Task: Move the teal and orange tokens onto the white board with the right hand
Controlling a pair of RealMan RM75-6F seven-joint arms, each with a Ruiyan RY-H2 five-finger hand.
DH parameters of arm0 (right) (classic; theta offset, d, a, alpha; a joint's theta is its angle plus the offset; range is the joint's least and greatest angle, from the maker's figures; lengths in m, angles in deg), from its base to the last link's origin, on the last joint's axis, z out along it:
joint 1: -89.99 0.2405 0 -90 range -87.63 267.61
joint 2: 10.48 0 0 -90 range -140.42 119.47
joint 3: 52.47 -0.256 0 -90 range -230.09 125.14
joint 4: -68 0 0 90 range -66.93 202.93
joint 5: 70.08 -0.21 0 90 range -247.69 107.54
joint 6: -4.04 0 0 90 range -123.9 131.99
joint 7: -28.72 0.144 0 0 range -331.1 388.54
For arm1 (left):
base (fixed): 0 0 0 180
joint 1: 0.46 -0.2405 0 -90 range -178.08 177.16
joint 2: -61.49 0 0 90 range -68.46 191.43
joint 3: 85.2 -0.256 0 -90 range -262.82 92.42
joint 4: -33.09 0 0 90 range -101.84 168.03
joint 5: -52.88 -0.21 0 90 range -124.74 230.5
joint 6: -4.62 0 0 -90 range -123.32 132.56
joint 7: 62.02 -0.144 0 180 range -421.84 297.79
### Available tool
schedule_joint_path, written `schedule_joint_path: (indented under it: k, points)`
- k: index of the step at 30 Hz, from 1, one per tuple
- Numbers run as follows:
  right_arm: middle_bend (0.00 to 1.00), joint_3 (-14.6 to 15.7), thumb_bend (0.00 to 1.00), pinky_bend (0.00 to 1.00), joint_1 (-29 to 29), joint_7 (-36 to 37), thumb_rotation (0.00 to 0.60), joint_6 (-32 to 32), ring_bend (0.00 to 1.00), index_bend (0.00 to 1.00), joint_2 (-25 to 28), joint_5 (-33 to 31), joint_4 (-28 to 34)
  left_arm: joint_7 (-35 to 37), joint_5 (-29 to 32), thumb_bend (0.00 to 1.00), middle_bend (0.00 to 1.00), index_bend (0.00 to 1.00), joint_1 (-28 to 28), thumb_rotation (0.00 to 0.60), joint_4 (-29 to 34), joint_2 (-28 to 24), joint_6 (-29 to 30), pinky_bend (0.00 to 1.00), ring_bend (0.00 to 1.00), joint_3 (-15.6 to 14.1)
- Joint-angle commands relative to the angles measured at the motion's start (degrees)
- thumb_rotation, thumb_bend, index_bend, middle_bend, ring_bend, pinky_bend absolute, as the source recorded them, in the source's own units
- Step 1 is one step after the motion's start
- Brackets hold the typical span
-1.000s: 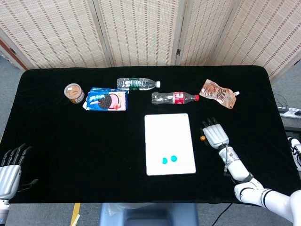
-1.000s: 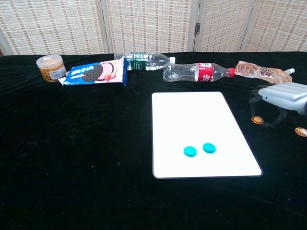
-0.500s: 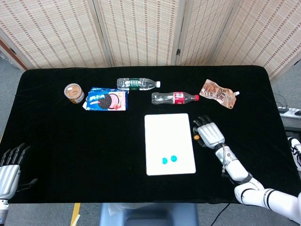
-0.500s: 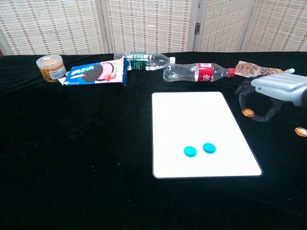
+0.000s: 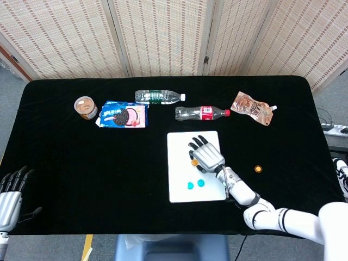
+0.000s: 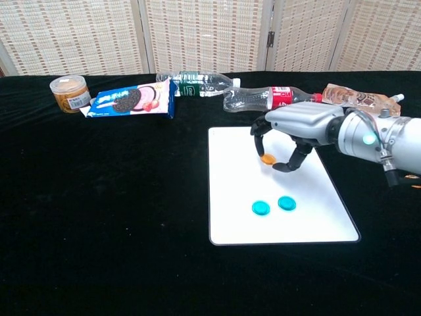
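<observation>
left hand (image 5: 10,196) idle at near table edge, holding nothing | two teal tokens (image 6: 261,208) already on white board (image 6: 230,158) | right hand (image 6: 289,131) pinches orange token (image 6: 268,158) above board: lower, release clear of teals | second orange token (image 5: 258,169) waits on cloth, right of board

Tokens and white board on the black table

The white board (image 6: 276,217) is a flat rectangle with rounded corners, lying near the middle of the table (image 6: 118,210). Two round teal tokens, the left teal token (image 6: 260,209) and the right teal token (image 6: 285,203), lie side by side just apart on the board's near half. One small round orange token (image 6: 267,158) sits over the board's far half, pinched between the fingertips of the right hand (image 6: 289,135); whether it touches the board cannot be told. A second orange token (image 5: 258,169) lies flat on the table, well to the right of the board.
</observation>
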Motion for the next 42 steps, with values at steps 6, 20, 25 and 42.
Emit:
schedule_joint_path:
  k: [6,20,25,42]
  points:
    - [0.18,-0.23,0.44,0.0,2.49,-2.66,0.6,-0.51,0.03,0.5,-2.78,-2.94,-1.51,0.51,0.2,0.12,0.0,0.0,-0.16,0.6,-0.7,0.28,-0.07,0.0,0.0,-0.05]
    - [0.16,1.16,0.44,0.0,2.22,-3.05,0.6,3.0,0.03,0.18,-1.34,-3.0,-0.12,1.4,0.25,0.12,0.0,0.0,-0.21,0.6,-1.79,0.8,-0.26,0.0,0.0,-0.01]
    - [0.16,1.97,0.44,0.0,-2.04,-0.4,0.6,8.78,0.04,0.21,3.99,-1.2,3.28,1.71,0.22,0.12,0.0,0.0,-0.08,0.6,-2.05,0.83,-0.42,0.0,0.0,0.09]
    - [0.16,10.23,0.44,0.0,-19.15,12.4,0.6,19.46,0.04,0.33,16.26,2.71,5.34,1.09,-0.61,0.12,0.0,0.0,1.16,0.6,-1.29,1.14,-1.11,0.0,0.0,0.55]
